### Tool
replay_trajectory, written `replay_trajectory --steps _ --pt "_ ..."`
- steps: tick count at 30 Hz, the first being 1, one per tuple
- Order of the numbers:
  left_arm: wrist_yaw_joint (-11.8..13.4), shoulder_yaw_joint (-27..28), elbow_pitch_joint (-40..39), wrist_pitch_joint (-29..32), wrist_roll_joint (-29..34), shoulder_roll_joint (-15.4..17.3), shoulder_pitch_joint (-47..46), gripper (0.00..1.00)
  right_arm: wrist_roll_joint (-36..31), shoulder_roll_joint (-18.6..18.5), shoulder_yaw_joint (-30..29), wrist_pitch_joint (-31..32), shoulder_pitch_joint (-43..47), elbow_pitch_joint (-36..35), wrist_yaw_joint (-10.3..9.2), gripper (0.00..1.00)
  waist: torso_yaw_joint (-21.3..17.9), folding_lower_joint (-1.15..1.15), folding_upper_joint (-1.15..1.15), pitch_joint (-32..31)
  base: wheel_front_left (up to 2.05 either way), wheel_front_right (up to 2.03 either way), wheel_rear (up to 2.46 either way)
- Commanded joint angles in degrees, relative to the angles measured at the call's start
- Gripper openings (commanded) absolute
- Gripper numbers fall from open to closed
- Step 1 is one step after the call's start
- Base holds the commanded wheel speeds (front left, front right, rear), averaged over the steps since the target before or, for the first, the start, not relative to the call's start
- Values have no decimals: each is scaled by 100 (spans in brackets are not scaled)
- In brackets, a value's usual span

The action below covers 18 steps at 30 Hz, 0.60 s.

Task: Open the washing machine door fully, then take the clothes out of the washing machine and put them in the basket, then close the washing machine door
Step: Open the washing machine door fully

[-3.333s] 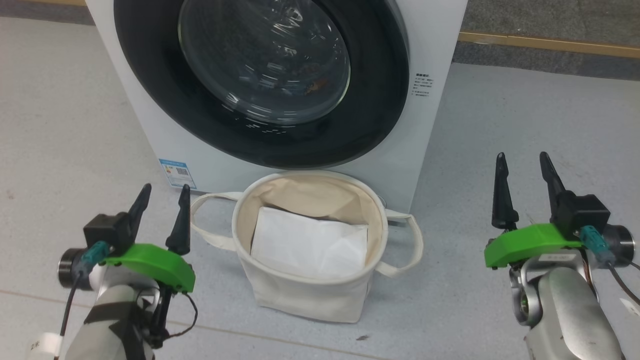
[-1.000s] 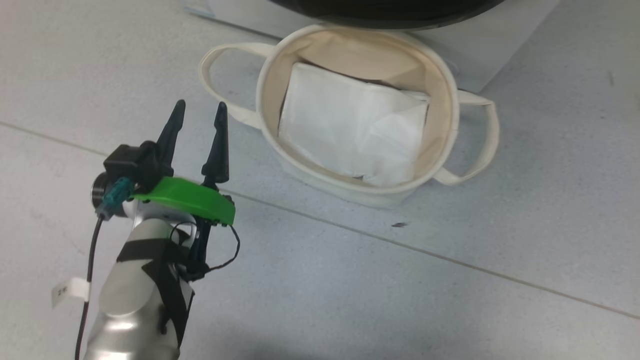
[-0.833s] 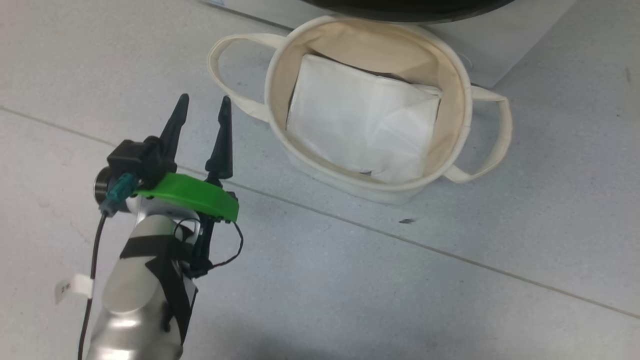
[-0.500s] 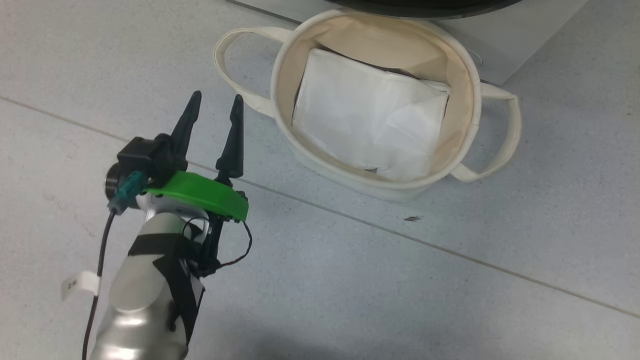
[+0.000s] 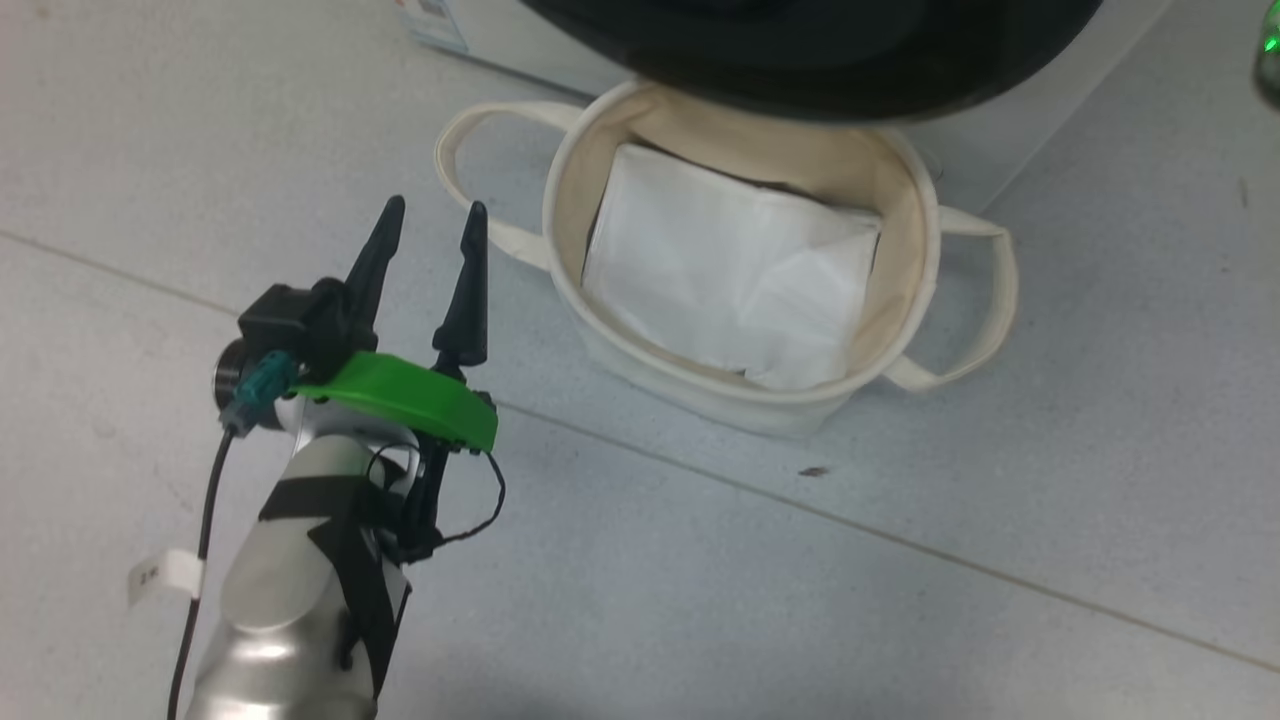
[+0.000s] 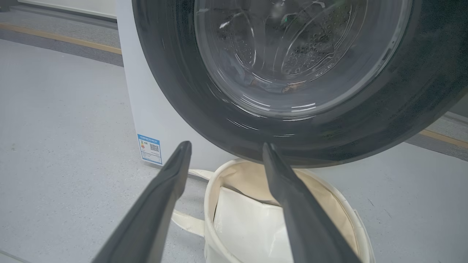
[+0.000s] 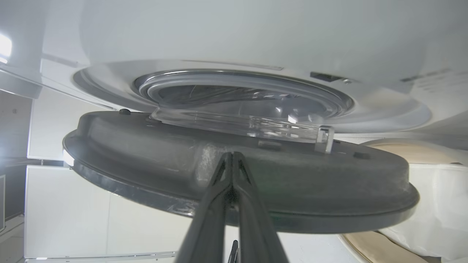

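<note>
In the head view my left gripper (image 5: pixel 434 208) stands open above the floor, left of the cream basket (image 5: pixel 560 200). The washing machine door (image 5: pixel 800 60) overhangs the basket's far rim. In the left wrist view my open left gripper (image 6: pixel 225 145) points at the door's black rim (image 6: pixel 190 95), and a bit of blue and orange-brown fabric, the clothes (image 6: pixel 292 87), shows through the glass. In the right wrist view the door (image 7: pixel 146 146) stands ajar from the washing machine (image 7: pixel 256 33), its grey gasket (image 7: pixel 237 82) showing. My right gripper (image 7: pixel 232 156) is shut, its tips at the door's inner face.
A plain white folded sheet (image 5: pixel 730 270) lies in the basket. The basket's looped handles (image 5: pixel 985 300) stick out on both sides. A blue sticker (image 6: pixel 150 148) marks the machine's lower front. Grey floor with a seam line (image 5: pixel 900 535) spreads in front of the basket.
The head view has shifted. The door's black rim now reaches out over the basket's far rim, further than half a second ago. My left gripper stays open in about the same place.
</note>
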Motion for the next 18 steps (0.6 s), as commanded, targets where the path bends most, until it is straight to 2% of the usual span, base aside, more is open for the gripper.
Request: replay_trajectory --steps 1,18 --pt "21 174 -132 -69 46 122 73 100 47 398 259 168 46 -263 31 0 -41 0 0 -108 0 0 0" --pt "-129 424 252 -69 267 122 551 100 204 1077 921 471 1783 -1413 31 0 -122 0 0 -1160 0 0 0"
